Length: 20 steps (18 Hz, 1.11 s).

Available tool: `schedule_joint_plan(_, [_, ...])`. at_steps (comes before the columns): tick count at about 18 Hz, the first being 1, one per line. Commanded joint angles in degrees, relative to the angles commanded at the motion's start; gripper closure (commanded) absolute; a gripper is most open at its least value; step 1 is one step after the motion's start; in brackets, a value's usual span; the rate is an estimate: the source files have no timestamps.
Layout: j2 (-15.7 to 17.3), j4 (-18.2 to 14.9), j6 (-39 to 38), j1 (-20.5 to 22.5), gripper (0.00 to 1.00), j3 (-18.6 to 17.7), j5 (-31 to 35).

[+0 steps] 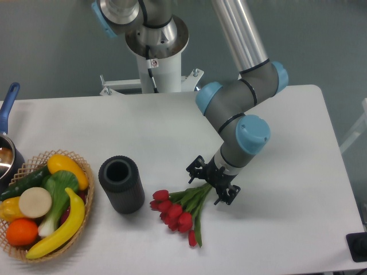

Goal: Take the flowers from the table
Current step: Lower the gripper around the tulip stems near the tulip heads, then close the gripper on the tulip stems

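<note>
The flowers (176,213), a small bunch of red tulips with green stems, lie on the white table (287,143) in front of centre. Their heads point left and toward the front, and their stem ends point right and up. My gripper (212,182) points down over the stem ends. Its black fingers (195,168) stand spread to either side of the stems, so it looks open. The fingertips are hidden under the wrist. I cannot tell whether they touch the stems.
A dark grey cylindrical vase (121,184) stands upright just left of the flowers. A wicker basket (86,172) of fruit and vegetables sits at the front left. A pot with a blue handle (8,106) is at the left edge. The robot base (156,57) stands behind.
</note>
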Motion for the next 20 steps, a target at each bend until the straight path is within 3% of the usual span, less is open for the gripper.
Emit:
schedule_joint_plan(9, [-0.4, -0.1, 0.3, -0.7, 0.01, -0.1, 0.3])
schedule_joint_plan(13, [-0.4, 0.0, 0.2, -0.8, 0.12, -0.1, 0.2])
schedule_joint_plan(17, [-0.2, -0.1, 0.1, -1.1, 0.3, -0.1, 0.2])
schedule_joint_plan(20, [-0.3, -0.1, 0.1, -1.1, 0.34, -0.3, 0.2])
